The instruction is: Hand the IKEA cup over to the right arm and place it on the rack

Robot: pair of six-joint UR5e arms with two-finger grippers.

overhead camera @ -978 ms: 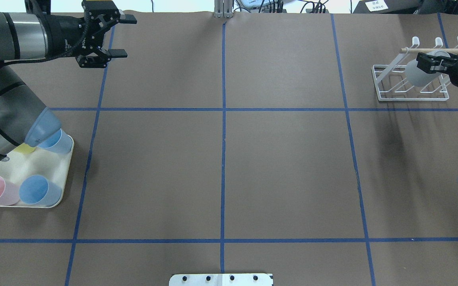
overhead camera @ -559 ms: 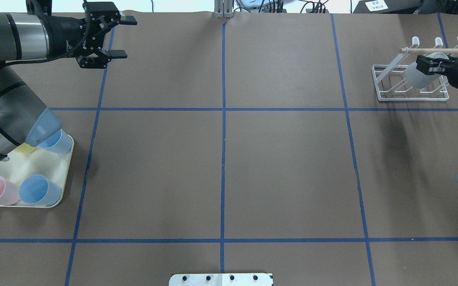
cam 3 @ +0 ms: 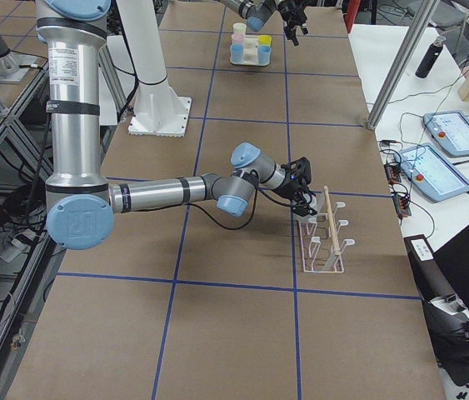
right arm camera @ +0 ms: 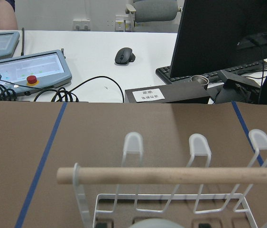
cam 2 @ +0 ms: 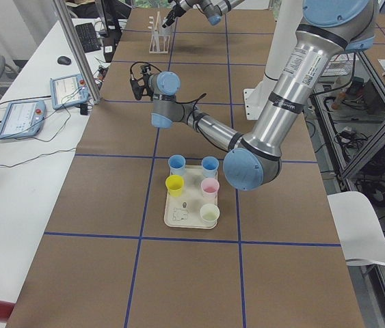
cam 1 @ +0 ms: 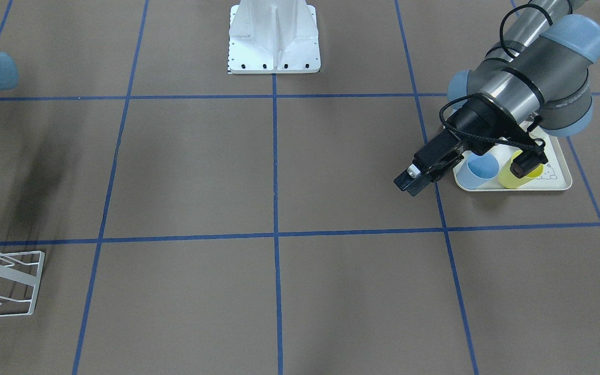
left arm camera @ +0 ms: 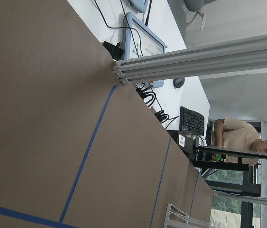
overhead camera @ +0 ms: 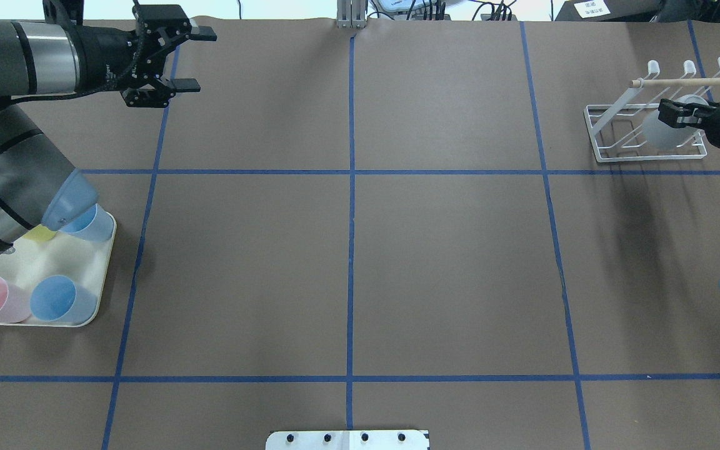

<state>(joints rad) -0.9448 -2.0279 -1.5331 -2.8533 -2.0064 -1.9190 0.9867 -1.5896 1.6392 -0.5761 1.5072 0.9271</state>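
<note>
1. Our right pincer [overhead camera: 670, 112] is opening to let go of the IKEA cup [overhead camera: 659, 134], a pale grey cup that is just below its fingers.
2. The cup is over the wire base of the rack [overhead camera: 615, 109]. We cannot tell whether the cup touches the wires.
3. In the right wrist view, the rack's wooden rod [right arm camera: 171, 175] lies crosswise just ahead of this pincer. Three white loops stand just beyond the rod. Only the cup's rounded edge shows, directly under the pincer at the bottom of that view.
4. In the overhead view, the cup and the pincer are on the robot's side of the rod, near it.
5. Our left pincer [overhead camera: 200, 57] is released and empty, with its jaws wide apart. It points sideways above the far part of the table [overhead camera: 447, 262], well apart from the right pincer and the rack.
6. The cream tray [cam 2: 178, 222] lies behind the left pincer, back toward the robot, beneath that arm's elbow.
7. Five cups stand on the tray: two blue cups [cam 2: 176, 162], a yellow cup [cam 2: 174, 184], a pink cup [cam 2: 210, 187] and a pale cup [cam 2: 209, 214]. All are well apart from the pincer.
</note>
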